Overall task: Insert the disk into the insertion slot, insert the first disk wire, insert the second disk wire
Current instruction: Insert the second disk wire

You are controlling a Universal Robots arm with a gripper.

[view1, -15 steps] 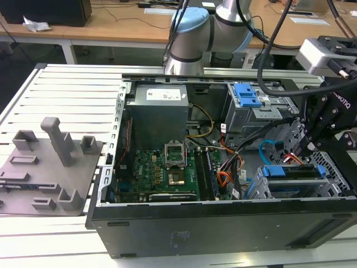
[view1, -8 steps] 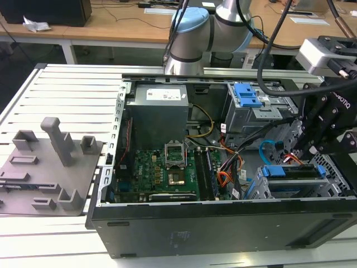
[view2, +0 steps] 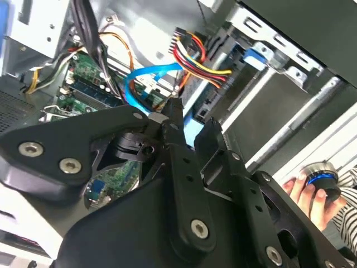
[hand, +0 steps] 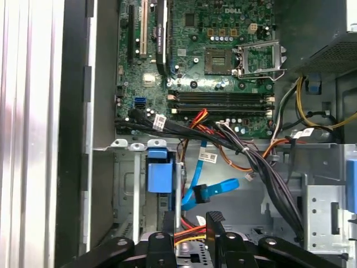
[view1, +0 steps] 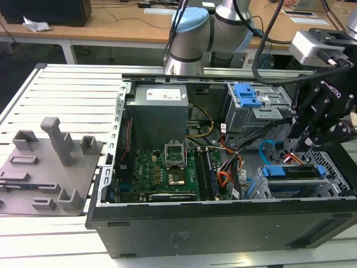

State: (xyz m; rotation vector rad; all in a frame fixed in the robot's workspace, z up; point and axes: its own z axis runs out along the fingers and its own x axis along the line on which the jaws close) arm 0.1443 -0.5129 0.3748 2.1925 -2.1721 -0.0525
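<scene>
**Claw [hand: 191, 224] over the drive bay, disk [view1: 293, 172] seated in the insertion slot [view1: 336, 164]**

Black claw fingers lie closest in both wrist views. They stand a little apart, leaving a narrow gap, and I can make out nothing gripped between them. In the first wrist view a red-and-yellow wire bundle [hand: 188, 237] shows through that gap. Just beyond the fingertips the second disk wire [hand: 215, 188], a flat light-blue cable, loops above the bay (whether its end is plugged in anywhere, I cannot tell).

In the exterior view the claw hangs at the exterior view's right, over the right end of the open computer case [view1: 223, 229]. The case lies on its side on the slotted aluminium table [view1: 67, 89]. Just below the claw the disk, framed by its bright blue caddy, sits inside the insertion slot, a perforated grey cage. The light-blue cable arcs up just beside the claw, between it and the green motherboard [view1: 162, 167]. Further back in the case are the power supply [view1: 159, 109] and a second cage with a blue latch [view1: 248, 95]. A grey moulded fixture [view1: 53, 162] rests on the table at the exterior view's left, close to the case.

In the second wrist view a person's hand [view2: 301, 192] rests on a round knob with a blue ring [view2: 321, 174], beside a striped sleeve.
</scene>
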